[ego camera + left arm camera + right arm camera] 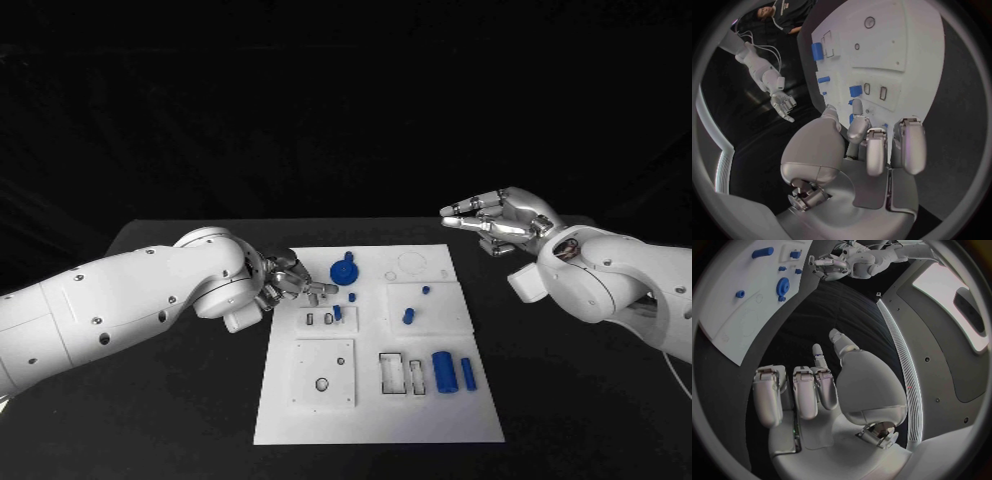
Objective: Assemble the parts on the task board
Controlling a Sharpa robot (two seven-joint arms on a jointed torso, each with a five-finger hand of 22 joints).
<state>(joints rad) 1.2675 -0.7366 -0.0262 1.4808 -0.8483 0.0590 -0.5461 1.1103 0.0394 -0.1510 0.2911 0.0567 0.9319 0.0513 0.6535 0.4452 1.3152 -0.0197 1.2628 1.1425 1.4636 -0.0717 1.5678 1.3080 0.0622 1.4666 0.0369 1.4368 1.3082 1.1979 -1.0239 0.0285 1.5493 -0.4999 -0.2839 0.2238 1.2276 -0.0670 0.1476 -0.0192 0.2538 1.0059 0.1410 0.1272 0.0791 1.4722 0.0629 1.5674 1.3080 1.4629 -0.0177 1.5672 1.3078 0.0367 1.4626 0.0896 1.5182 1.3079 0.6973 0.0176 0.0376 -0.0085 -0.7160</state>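
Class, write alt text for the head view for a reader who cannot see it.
A white task board with small blue parts lies on a black table. The left hand hovers at the board's left edge, while the right hand is raised beyond its far right corner, holding nothing.

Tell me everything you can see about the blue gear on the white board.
The blue gear is a small round toothed wheel, plastic by its look, in the same blue as the other parts. It has a smaller, separate gear sitting at its far edge. It rests on the task board near the board's far edge, left of the middle. Whether it lies loose or is seated on a peg cannot be told. Nothing grips it: the left robot hand hovers beside it, and the right robot hand is off the board.
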